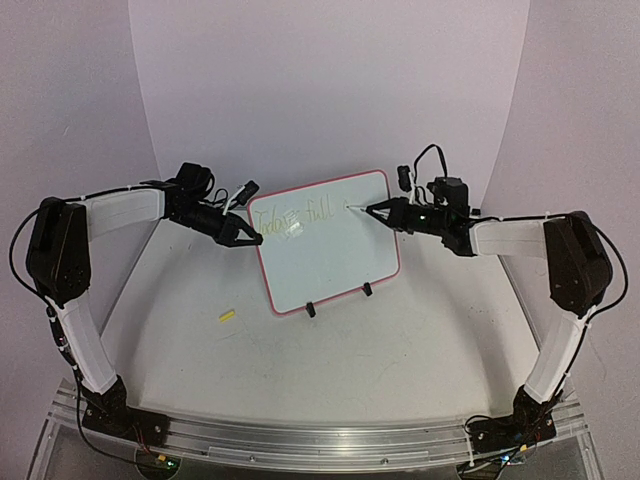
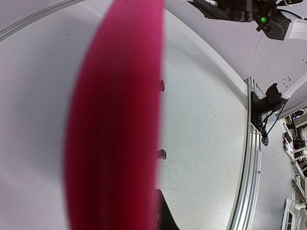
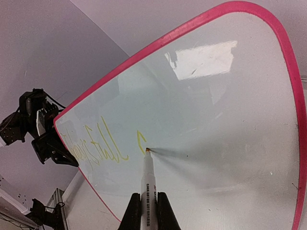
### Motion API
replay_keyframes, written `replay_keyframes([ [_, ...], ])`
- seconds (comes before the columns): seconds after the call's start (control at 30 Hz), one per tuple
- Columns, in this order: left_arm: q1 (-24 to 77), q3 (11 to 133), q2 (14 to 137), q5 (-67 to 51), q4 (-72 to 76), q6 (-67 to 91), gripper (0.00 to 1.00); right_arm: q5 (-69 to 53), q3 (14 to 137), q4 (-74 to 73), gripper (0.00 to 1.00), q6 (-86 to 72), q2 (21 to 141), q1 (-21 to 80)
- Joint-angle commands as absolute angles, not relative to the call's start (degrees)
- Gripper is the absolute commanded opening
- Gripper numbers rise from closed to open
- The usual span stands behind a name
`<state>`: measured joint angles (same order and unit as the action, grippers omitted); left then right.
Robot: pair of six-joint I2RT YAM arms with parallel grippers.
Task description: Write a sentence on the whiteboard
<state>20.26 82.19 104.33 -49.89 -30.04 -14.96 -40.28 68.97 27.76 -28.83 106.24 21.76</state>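
The whiteboard stands tilted at mid-table. The right gripper, closed narrowly on a slim marker, sets the tip just right of the yellow cursive sentence. Apply light, even pressure, because the glossy face is slick. The left gripper apparently pinches the red frame's left edge.

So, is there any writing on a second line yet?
No, the yellow writing runs in one line across the top of the whiteboard, and the surface below it is bare.
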Motion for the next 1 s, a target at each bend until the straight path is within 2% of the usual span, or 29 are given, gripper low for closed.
replay_keyframes([
  [0.0, 21.97, 83.23, 105.56, -47.83, -32.46, -17.15, 0.00, -38.65, 71.69, 29.77, 0.00, -29.40, 105.33, 21.56],
  [0.7, 22.32, 83.29, 105.67, -47.65, -32.56, -17.05, 0.00, -38.24, 66.42, 33.57, 0.00, -31.67, 99.00, 21.58],
  [0.97, 22.39, 83.28, 105.64, -47.55, -32.68, -17.19, 0.00, -36.89, 67.76, 33.31, 0.00, -32.24, 102.03, 21.52],
])
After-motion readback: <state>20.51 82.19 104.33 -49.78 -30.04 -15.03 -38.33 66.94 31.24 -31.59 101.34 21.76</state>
